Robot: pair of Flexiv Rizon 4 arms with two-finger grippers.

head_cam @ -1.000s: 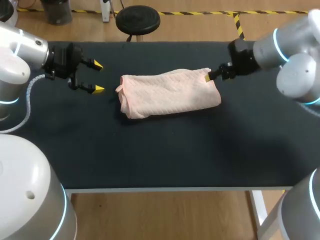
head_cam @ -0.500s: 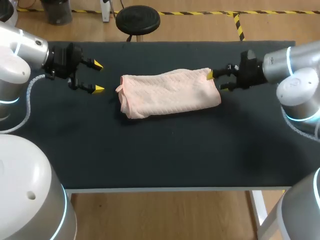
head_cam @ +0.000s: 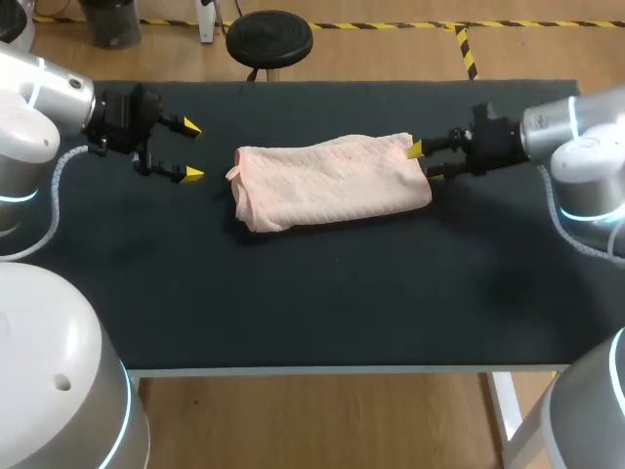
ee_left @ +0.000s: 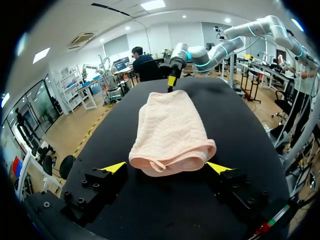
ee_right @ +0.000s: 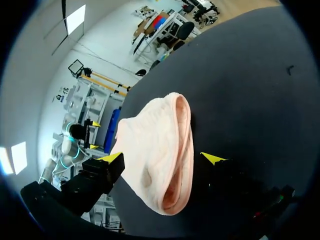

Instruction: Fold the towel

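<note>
A pink towel (head_cam: pixel 327 181) lies folded into a thick oblong in the middle of the black table (head_cam: pixel 322 303). My left gripper (head_cam: pixel 190 149) stands open a short way off its left end, which shows just ahead of the yellow tips in the left wrist view (ee_left: pixel 170 132). My right gripper (head_cam: pixel 422 162) is open at the towel's right end. In the right wrist view that rounded end (ee_right: pixel 160 145) sits between the spread fingers of the right gripper (ee_right: pixel 162 158), with neither one pressing on it. My right arm's gripper (ee_left: pixel 171 80) shows beyond the towel's far end in the left wrist view.
Bare black tabletop stretches wide between the towel and the table's front edge (head_cam: pixel 322 369). A narrower strip lies behind the towel up to the back edge (head_cam: pixel 322 84).
My right arm has swung outward and turned its gripper level, so both tips now flank the towel's right end. The left arm and the towel have not moved.
</note>
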